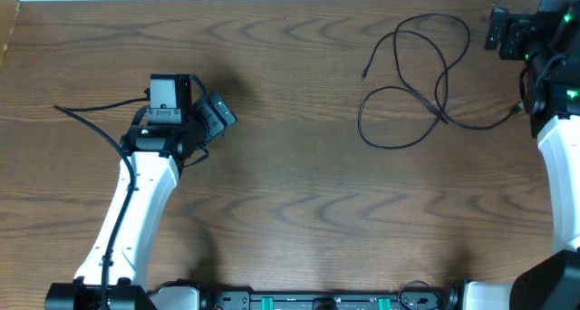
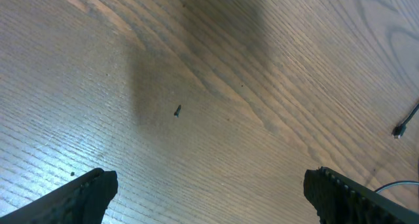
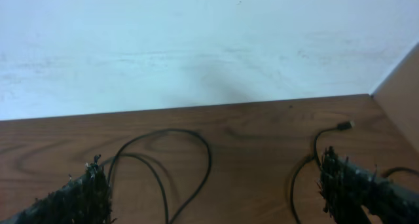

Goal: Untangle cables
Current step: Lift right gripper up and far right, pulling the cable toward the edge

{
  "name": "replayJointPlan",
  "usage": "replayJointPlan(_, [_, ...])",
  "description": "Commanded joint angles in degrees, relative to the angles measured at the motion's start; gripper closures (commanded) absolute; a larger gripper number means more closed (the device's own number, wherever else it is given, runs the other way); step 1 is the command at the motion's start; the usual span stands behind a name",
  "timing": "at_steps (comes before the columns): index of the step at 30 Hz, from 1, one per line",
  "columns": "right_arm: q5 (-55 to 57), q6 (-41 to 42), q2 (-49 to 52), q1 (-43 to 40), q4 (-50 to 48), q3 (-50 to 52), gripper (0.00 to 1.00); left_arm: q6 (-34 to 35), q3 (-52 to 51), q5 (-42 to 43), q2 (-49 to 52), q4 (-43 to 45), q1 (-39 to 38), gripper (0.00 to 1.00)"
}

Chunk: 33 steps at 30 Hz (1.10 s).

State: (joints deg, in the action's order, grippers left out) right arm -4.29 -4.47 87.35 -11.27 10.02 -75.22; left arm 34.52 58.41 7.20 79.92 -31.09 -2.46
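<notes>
Thin black cables (image 1: 412,79) lie in loose overlapping loops on the wooden table at the upper right, one small plug end (image 1: 364,74) pointing left. In the right wrist view the loops (image 3: 196,160) and a plug (image 3: 343,126) rest on the table below and between my fingers (image 3: 85,194). My right gripper (image 3: 211,171) is open and holds nothing; from overhead it (image 1: 500,29) hovers just right of the loops. My left gripper (image 1: 216,118) is far left of the cables. It (image 2: 209,179) is open over bare wood. A plug tip (image 2: 398,131) shows at that view's right edge.
The table's (image 1: 290,192) back edge meets a white wall (image 3: 196,40) just behind the cables. A side edge of the table runs at the far left. A thick black robot wire (image 1: 86,120) trails left from the left arm. A tiny dark speck (image 2: 177,111) lies on the wood.
</notes>
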Motion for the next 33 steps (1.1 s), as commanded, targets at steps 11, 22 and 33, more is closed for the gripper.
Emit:
replayJointPlan(11, [-0.4, -0.3, -8.9, 0.5, 9.1, -0.4, 0.01, -0.2, 0.4, -0.2, -0.6, -0.2, 0.2, 0.02])
replayJointPlan(22, [-1.9, -0.5, -19.6, 0.5, 6.7, 8.9, 0.01, -0.2, 0.4, -0.2, -0.6, -0.2, 0.1, 0.02])
replayJointPlan(33, [-2.3, -5.2, -32.5, 0.4, -8.6, 27.0, 0.01, -0.2, 0.4, -0.2, -0.6, -0.2, 0.1, 0.02])
